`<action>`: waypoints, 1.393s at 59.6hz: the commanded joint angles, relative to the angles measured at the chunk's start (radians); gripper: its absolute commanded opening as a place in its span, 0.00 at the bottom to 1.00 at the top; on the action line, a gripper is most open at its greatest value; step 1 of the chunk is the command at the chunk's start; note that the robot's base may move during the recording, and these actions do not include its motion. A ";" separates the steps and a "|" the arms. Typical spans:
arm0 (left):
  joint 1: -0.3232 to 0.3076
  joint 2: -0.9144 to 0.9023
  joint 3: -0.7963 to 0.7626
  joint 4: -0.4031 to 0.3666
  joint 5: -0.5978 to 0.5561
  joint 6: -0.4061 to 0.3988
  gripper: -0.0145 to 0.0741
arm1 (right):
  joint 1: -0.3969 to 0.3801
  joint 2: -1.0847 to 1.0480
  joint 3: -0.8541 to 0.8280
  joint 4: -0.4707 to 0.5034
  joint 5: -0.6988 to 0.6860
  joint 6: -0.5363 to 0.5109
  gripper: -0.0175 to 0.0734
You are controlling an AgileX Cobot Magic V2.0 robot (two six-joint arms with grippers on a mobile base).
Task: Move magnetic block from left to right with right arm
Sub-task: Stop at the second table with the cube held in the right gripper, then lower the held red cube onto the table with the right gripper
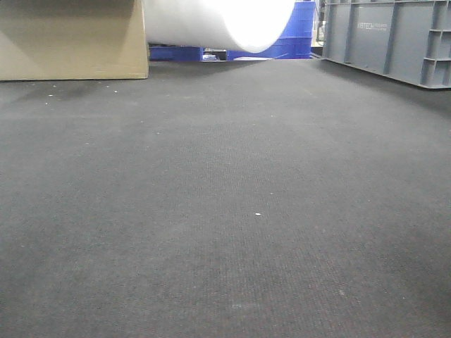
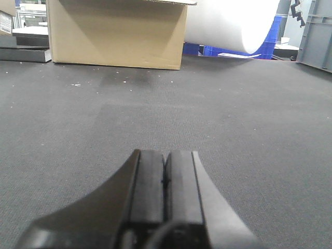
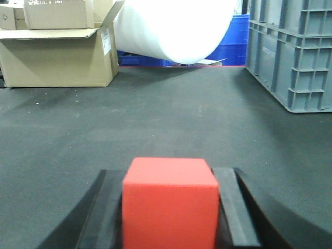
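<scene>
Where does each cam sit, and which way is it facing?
Front: low over the dark mat, facing forward to cardboard box, white roll, grey crate; no robot parts.
Left wrist: behind the shut left hand, facing the box.
Right wrist: behind the right hand, shut on the red block.
All three share box, roll, crate.

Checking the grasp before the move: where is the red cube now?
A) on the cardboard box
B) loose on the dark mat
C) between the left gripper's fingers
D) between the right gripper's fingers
D: the right wrist view shows the red cube clamped between the black fingers of the right gripper.
</scene>
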 commanded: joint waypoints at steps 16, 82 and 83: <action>0.002 -0.013 0.010 0.000 -0.090 -0.004 0.03 | 0.034 0.488 -0.272 0.256 -0.097 -0.409 0.43; 0.002 -0.013 0.010 0.000 -0.090 -0.004 0.03 | 0.373 1.638 -0.801 0.331 0.154 -0.457 0.43; 0.002 -0.013 0.010 0.000 -0.090 -0.004 0.03 | 0.373 1.646 -0.801 0.331 0.154 -0.457 0.43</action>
